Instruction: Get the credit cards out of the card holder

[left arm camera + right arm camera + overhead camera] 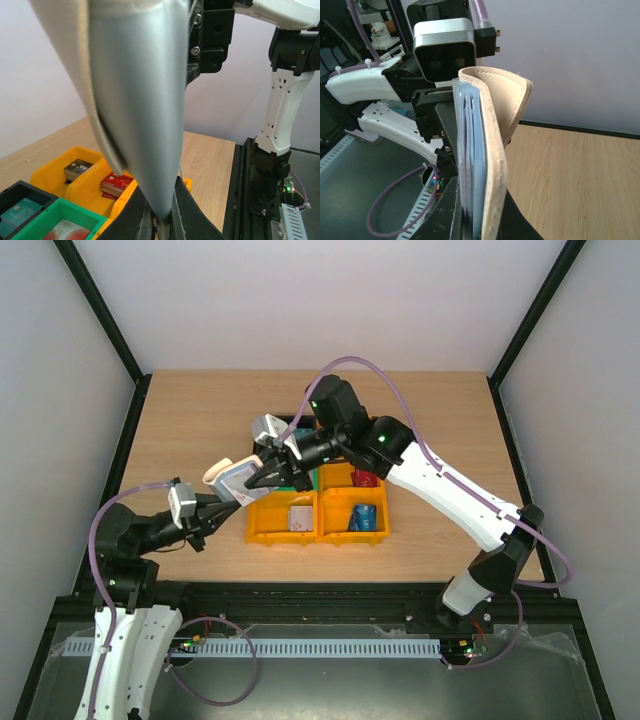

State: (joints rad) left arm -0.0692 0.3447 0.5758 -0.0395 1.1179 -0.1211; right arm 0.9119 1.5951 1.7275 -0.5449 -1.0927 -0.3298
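Hanging above the table [200, 430], beside the orange bins [262, 522], the holder [238, 480] is clamped at both ends — the left gripper [164, 220] is clenched on one, the right gripper [482, 220] on the open end, where cards [469, 165] are seen inside.

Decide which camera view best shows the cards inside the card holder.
Right wrist: the card holder is edge-on, pale blue card edges showing in its mouth. Left wrist shows only its grey face; top external shows it small, cards hidden.
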